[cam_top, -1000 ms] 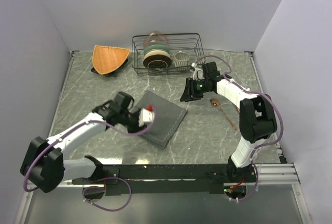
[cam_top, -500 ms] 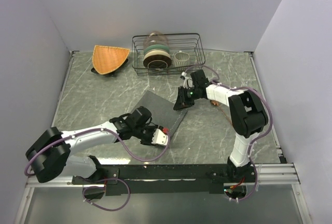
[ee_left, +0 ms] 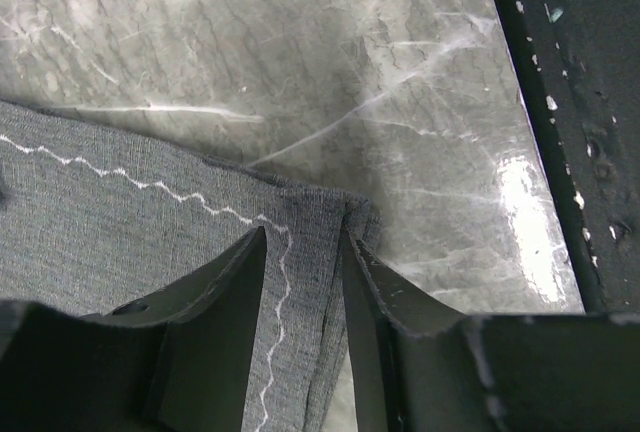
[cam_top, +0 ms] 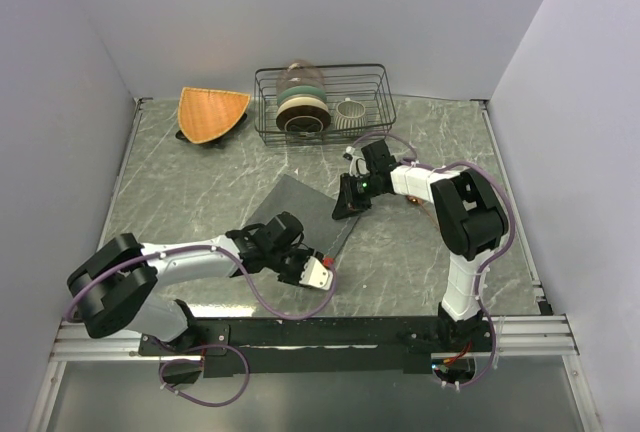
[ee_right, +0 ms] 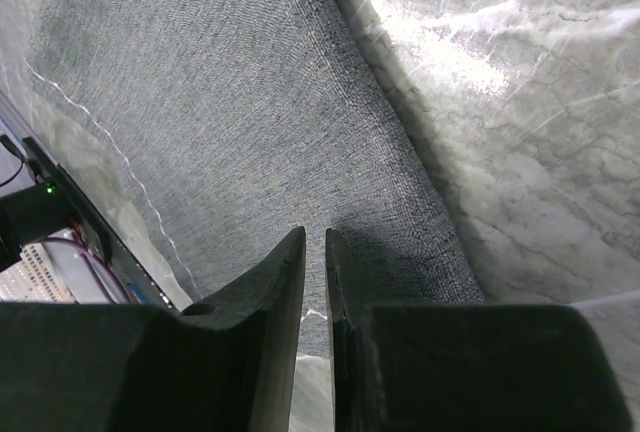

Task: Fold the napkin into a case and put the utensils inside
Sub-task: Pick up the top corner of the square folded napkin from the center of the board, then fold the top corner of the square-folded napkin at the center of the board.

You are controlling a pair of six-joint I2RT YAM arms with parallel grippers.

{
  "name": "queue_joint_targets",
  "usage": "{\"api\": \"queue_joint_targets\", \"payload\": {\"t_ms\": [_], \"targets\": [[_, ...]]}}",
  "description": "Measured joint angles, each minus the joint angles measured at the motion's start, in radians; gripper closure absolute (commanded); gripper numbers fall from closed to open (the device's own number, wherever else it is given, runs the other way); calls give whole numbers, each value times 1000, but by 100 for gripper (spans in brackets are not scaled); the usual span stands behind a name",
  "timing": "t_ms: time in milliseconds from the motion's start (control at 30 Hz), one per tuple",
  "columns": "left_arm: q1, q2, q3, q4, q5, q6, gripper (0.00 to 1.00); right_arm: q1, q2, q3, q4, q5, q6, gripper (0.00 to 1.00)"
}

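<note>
Napkin [cam_top: 297,210] lies on the table [cam_top: 200,182], its right edge running from my left claw [ee_left: 305,242], spread astride the near corner, to my right claw [ee_right: 316,237], nearly pressed together at the far corner, grip unclear.

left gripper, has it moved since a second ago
Yes. The left gripper has come nearer the black rail and rightward, from the left side of the napkin to its near corner.
</note>
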Motion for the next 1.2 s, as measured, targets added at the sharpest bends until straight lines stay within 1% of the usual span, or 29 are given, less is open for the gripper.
{"api": "queue_joint_targets", "payload": {"t_ms": [133,233,333,367,433,467,533,567,667,700,833,900,1000,1033,1100,1133,1200], "targets": [[-5,14,-2,13,-2,12,60,0,0,-5,1,1,0,79],[-5,26,-3,20,-5,22,62,0,0,-5,2,3,0,79],[-6,31,-4,21,-6,31,68,0,0,-5,2,7,0,79],[-6,31,-4,21,-6,34,72,1,0,-5,2,8,0,79],[-6,31,-4,23,-6,39,76,1,0,-5,2,10,0,79],[-6,31,-4,23,-5,39,80,2,0,-5,2,13,0,79],[-6,30,-4,23,-3,37,85,3,0,-5,2,15,0,79],[-2,29,-4,22,-1,34,90,5,0,-5,1,16,0,79],[21,26,-2,17,18,13,99,10,0,-5,0,18,0,78],[38,26,4,8,26,3,99,11,0,-5,-1,19,0,78],[119,25,46,-26,61,-17,99,13,0,-4,-8,21,-4,72],[174,22,80,-50,87,-31,99,13,0,1,-19,19,-8,71],[269,26,147,-84,124,-51,99,13,0,25,-53,14,-29,65],[290,30,165,-90,129,-57,99,13,-1,37,-63,13,-39,59],[359,65,234,-113,152,-71,99,13,-5,58,-81,13,-59,53],[395,98,278,-113,160,-87,99,11,-8,72,-97,12,-74,46],[452,159,341,-116,171,-108,99,8,-15,104,-122,9,-93,41]]}}
